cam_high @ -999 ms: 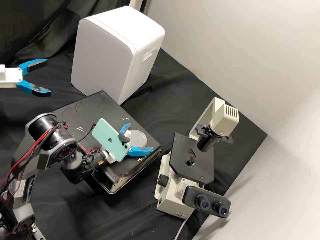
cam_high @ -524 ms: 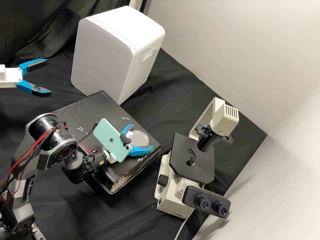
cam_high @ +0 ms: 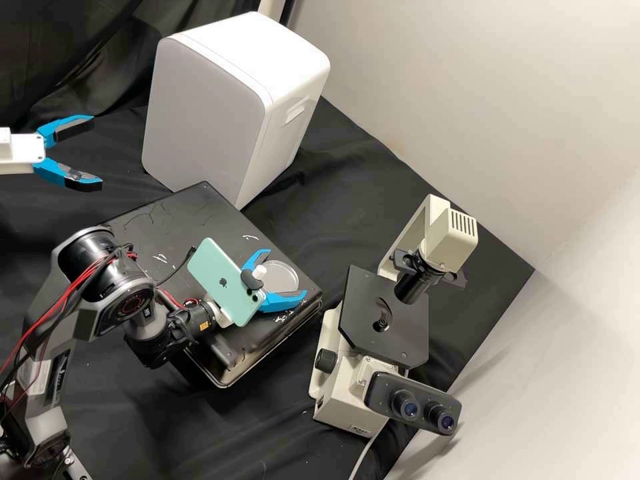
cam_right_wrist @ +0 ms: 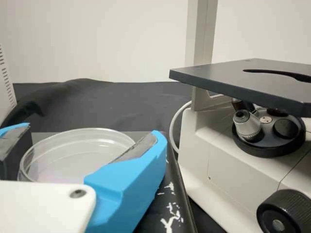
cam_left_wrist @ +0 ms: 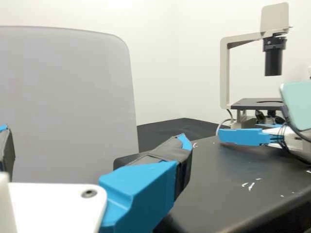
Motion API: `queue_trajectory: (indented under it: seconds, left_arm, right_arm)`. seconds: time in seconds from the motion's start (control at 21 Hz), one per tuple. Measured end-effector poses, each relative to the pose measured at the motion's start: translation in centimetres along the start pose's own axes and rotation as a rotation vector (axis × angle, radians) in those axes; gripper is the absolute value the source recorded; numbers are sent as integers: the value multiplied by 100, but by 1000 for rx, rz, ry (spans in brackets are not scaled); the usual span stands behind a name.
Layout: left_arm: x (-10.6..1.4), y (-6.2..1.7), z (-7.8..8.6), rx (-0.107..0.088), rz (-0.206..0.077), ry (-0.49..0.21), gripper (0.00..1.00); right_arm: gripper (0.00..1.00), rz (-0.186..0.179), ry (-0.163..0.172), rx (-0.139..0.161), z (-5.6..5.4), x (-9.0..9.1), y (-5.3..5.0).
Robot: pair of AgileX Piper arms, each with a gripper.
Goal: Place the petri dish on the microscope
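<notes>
A: When set against a second ago, what new in the high view?

B: A small nudge of the right gripper across the black tray, toward 3 o'clock, with its blue fingers taking the petri dish along. Reads as approach and squeeze finished, lift yet to come. No real shift for the left gripper: spread wide, holding nothing, off at 10 o'clock of the tray, beside the white box.

A: And the goal?

B: The microscope at 3 o'clock of the dish, well apart, with its black stage facing up.

A: Left wrist view?

B: Same idle spread up close, box just ahead; farther off, one blue finger of the other arm lying level over the tray.

A: Right wrist view?

B: Dish flat on the tray, between the two parted fingers, one of them lying right along the rim. Touching, though hard to tell here. Clamped, by the look of it.
</notes>
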State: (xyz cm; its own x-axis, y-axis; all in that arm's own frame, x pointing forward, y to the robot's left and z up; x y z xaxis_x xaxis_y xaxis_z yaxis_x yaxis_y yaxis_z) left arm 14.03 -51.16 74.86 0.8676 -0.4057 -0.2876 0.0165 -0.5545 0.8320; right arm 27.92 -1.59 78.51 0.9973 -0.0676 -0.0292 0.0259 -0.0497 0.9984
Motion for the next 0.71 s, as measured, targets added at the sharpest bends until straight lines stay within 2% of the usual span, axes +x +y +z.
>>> queue_trajectory:
  seconds: [0.1,0.19,0.33,0.48,0.71]
  left_arm:
    - [1,2,-7,3,1,2,100]
    - [1,2,0,9,1,-7,100]
    - [2,2,2,13,1,-13,100]
    - [2,2,2,13,1,-13,100]
    - [6,-9,1,15,-6,-12,100]
  right_arm:
    - [0,15,11,-3,-22,-10,52]
    - [0,24,-2,-2,-11,-39,114]
    - [0,74,-4,25,-15,-72,272]
    - [0,128,14,41,-39,-119,436]
    - [0,188,56,64,-96,-200,643]
